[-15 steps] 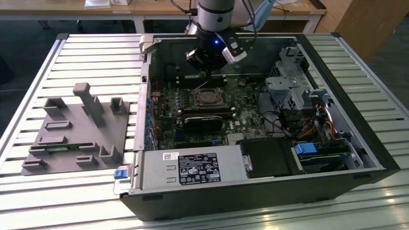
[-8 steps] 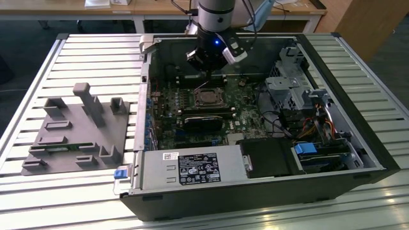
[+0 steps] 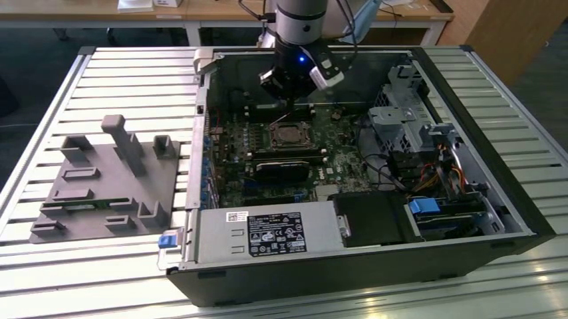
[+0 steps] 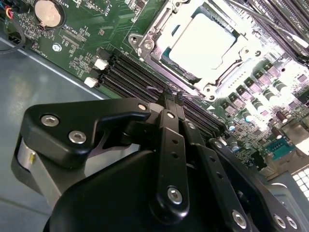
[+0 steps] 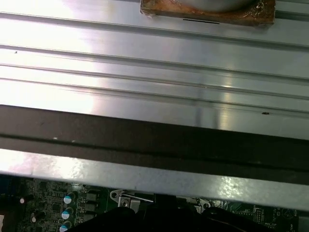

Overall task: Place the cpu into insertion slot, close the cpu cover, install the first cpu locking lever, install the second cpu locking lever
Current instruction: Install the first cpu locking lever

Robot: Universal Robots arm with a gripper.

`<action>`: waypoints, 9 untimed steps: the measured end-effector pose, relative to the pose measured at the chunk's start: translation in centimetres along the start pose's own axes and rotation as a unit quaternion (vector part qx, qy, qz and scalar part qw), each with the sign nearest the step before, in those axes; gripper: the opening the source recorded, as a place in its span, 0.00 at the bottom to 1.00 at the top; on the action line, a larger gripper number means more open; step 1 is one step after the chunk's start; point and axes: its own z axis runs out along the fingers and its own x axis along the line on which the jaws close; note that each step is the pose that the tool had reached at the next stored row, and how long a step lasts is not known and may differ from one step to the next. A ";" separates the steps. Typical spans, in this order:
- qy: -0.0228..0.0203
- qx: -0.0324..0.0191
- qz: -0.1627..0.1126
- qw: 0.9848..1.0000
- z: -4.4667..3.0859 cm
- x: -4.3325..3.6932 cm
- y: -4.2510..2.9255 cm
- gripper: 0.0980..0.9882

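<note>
The cpu (image 4: 203,41) lies flat in the insertion slot (image 3: 275,137) on the green motherboard (image 4: 91,34), inside the open computer case (image 3: 497,166). In the second wrist view its top is a pale silver-grey square, washed bright by glare, with a narrow dark green border showing along 1 side. The cpu cover (image 4: 178,72), a thin silver frame with a large square window, lies down around it, so the chip's top shows through the opening.

The gripper (image 4: 171,99) hangs above the board just beside the socket, over the long black memory slots (image 4: 130,72). Its 2 black fingers (image 4: 169,135) are pressed together at the tips. A thin wire lever (image 4: 193,95) runs along the socket's near edge right at those tips; whether the fingers pinch it I cannot tell. A round coin battery (image 4: 48,13) sits well apart from the socket.

In the exterior view the gripper (image 3: 286,103) stands over the far edge of the socket. The case rests on a slatted metal table (image 3: 497,80), with a grey power supply box (image 3: 266,232) at its near end and a grey moulded fixture (image 3: 106,179) on the table at the exterior view's left
</note>
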 end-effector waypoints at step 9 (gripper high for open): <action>0.000 0.000 0.000 1.000 0.58 -0.34 -0.08 0.02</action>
